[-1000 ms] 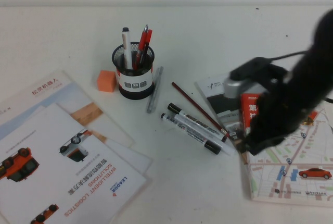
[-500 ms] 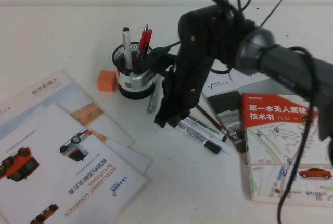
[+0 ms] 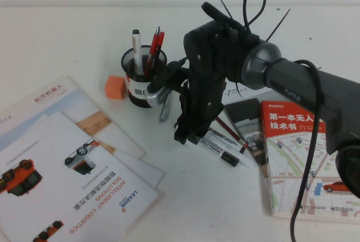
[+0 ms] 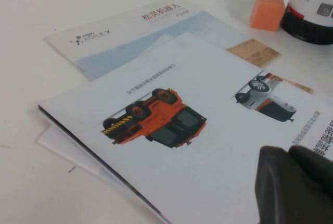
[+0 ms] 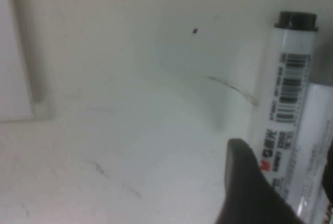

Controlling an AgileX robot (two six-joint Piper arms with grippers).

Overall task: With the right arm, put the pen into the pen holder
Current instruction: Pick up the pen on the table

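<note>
Straddling the pen [image 5: 283, 104] at mid-frame of the high view, your right gripper [image 3: 187, 135] has its fingers spread, nothing gripped. Up-left stands the pen holder [image 3: 144, 77]. Your left gripper [image 4: 294, 185] hovers over brochures [image 4: 171, 130]; I cannot tell its fingers.

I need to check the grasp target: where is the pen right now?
In the high view the pen lies flat on the table right of centre, between the pen holder and the red book, beside a second marker, with the right gripper at its left end.
</note>
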